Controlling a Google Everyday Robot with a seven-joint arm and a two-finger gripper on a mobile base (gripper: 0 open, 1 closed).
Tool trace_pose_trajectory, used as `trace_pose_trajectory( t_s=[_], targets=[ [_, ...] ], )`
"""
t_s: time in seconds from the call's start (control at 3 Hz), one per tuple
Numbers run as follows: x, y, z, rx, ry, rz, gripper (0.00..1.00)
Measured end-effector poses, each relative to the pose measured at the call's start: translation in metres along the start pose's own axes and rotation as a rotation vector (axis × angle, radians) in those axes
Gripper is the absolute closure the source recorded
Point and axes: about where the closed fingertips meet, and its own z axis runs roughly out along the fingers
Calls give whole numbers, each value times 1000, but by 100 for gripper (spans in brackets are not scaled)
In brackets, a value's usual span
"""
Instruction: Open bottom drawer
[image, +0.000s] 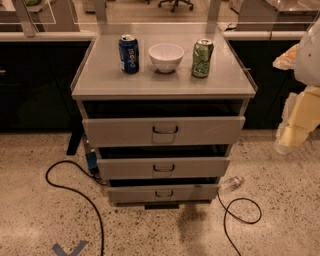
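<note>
A grey metal cabinet (80, 92) stands in the middle of the view with three drawer fronts. The bottom drawer (130, 193) is the lowest and narrowest front, with a small dark loop handle (163, 193) at its centre. It looks about flush with the drawers above. My gripper (295, 132) is at the right edge of the view, pale and blurred, level with the top drawer and well to the right of the cabinet, apart from all drawers.
On the cabinet top stand a blue can (129, 53), a white bowl (166, 57) and a green can (202, 58). Black cables (75, 192) loop on the speckled floor left and right (245, 212) of the cabinet. Dark counters lie behind.
</note>
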Motion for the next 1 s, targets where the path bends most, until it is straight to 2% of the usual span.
trace_pose_trajectory(
  t_s=[0.33,0.67,1.0],
  targets=[
    [0,0,0,11,-8,-5,0],
    [9,11,29,10,-27,-43,0],
    [27,38,98,-21,-70,-85,0]
  ],
)
